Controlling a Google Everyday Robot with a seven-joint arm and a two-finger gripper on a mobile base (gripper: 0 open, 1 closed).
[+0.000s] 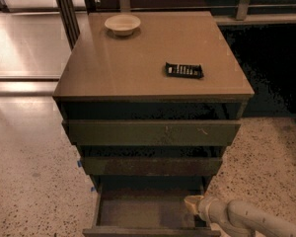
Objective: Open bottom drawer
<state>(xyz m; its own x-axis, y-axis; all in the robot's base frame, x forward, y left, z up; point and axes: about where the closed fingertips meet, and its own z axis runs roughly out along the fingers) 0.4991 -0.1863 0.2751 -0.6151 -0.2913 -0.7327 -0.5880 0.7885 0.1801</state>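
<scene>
The bottom drawer stands pulled out from the cabinet, its shallow brown-grey tray body showing and its dark front at the bottom edge of the view. My gripper comes in from the lower right on a pale arm. Its tip sits at the right inner side of the open tray, near the drawer's right wall. Above it are the mid-sized drawer front and the widest olive drawer front.
A white bowl and a black remote-like object lie on the tan cabinet top. Speckled floor lies on both sides of the cabinet. A dark metal post stands at the back left.
</scene>
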